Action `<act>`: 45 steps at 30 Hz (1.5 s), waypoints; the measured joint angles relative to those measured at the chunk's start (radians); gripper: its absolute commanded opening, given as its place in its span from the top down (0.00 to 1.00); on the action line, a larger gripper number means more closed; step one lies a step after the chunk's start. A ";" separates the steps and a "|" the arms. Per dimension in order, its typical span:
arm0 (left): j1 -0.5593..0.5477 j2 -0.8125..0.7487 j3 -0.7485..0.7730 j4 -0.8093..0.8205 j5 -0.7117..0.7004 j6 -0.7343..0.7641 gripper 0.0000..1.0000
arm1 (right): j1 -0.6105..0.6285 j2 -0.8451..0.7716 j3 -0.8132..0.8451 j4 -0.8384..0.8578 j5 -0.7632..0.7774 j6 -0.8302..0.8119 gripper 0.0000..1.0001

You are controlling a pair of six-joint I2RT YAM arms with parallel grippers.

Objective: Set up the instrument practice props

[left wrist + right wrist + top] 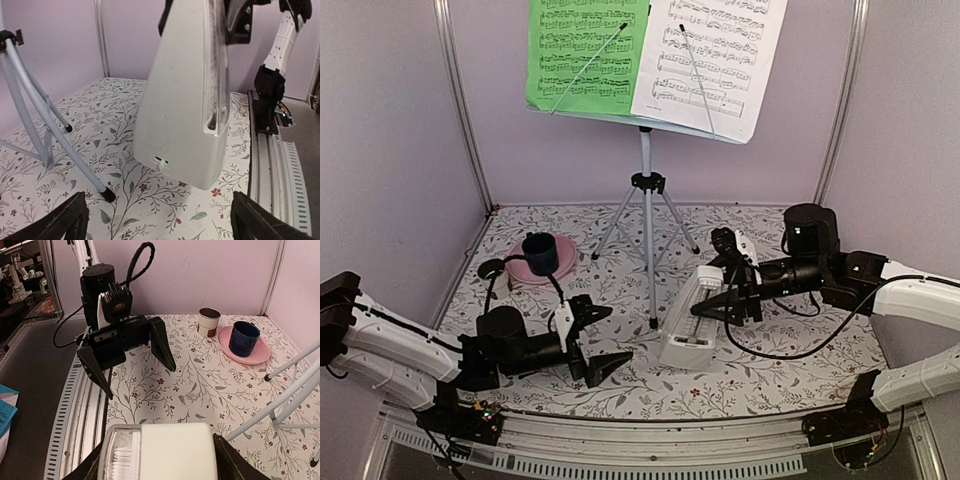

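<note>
White pyramid metronome point(688, 325) (clear window on one face) clamped in right jaws; left jaws wide.

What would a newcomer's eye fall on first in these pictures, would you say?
The pale grey music stand at the rear centre, with a green sheet and a white sheet on its desk. Right of centre, the right gripper grips a white metronome; the left gripper stands open opposite.

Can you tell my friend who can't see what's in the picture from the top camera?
The right end effector grips a small white pyramid metronome beside a pale grey tripod music stand holding a green sheet of music and a white sheet. The left end effector is open, near a dark blue cup on a pink plate.
</note>
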 measured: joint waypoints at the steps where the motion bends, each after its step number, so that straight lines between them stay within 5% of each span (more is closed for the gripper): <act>1: 0.013 -0.022 -0.014 0.003 -0.009 -0.014 0.01 | 0.000 0.018 -0.005 0.011 0.012 0.003 1.00; 20: 0.079 -0.118 -0.084 0.008 -0.058 -0.137 0.01 | 0.121 0.338 0.033 0.173 0.150 0.003 0.94; 27: 0.081 -0.100 -0.084 -0.017 -0.044 -0.149 0.01 | 0.168 0.441 0.095 0.193 0.200 0.024 0.69; 34: 0.082 -0.099 -0.075 -0.060 -0.030 -0.126 0.01 | 0.177 0.453 0.113 0.200 0.254 0.054 0.22; 39: 0.082 -0.082 -0.027 -0.109 0.009 -0.103 0.01 | 0.181 0.431 0.116 0.249 0.248 0.074 0.07; 45: 0.081 -0.051 0.023 -0.139 0.085 -0.084 0.00 | 0.183 0.343 0.116 0.291 0.233 0.088 0.05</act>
